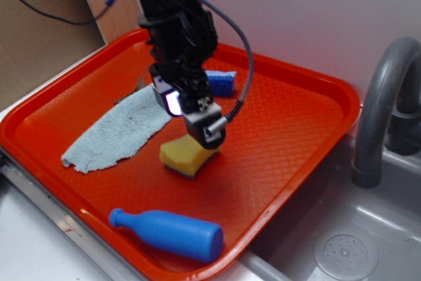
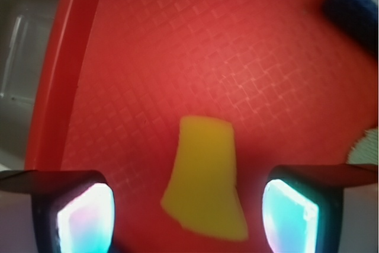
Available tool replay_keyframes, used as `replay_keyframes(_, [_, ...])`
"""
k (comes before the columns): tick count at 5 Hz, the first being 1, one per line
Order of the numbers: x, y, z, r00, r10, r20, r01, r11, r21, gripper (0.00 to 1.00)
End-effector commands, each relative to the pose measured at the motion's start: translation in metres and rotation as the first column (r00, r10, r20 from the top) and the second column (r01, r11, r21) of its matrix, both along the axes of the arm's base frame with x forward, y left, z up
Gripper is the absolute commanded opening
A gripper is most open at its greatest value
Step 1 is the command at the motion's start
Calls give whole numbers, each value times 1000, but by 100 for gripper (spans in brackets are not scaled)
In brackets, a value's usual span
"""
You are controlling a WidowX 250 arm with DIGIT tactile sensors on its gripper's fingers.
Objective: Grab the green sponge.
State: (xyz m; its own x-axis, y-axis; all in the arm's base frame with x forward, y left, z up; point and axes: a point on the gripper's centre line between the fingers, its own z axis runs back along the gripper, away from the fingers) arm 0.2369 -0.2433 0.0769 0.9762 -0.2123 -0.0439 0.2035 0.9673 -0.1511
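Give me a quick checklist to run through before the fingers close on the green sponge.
1. Green sponge lined up between the fingers: ok, the wrist view shows it in the gap.
2. Gripper open: ok, space shows on both sides.
3. Low enough to grip: not yet, the fingers are still above the sponge.
4. Cloth out of the grasp: ok, it lies beside.
5. Blue sponge and blue bottle apart: ok.
6. Sponge sits flat on the tray: ok.
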Motion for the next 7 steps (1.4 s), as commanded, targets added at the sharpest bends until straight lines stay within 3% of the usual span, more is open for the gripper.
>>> replay_keyframes(1, [-4,-7,-22,998,-17,-54,21,997,70,100])
replay_keyframes(2, [-5,-2,-29,997,-21,-70,28,993,110,0])
replay_keyframes(4, [-2,10,16,1000,-20,4,20,995,95,0])
replay_keyframes(5, [6,54,66,991,-16,131,10,999,48,0])
replay_keyframes(6, [-9,107,113,973,27,228,-20,999,-33,0])
replay_keyframes(7, [-21,125,143,963,28,269,-30,1000,5,0])
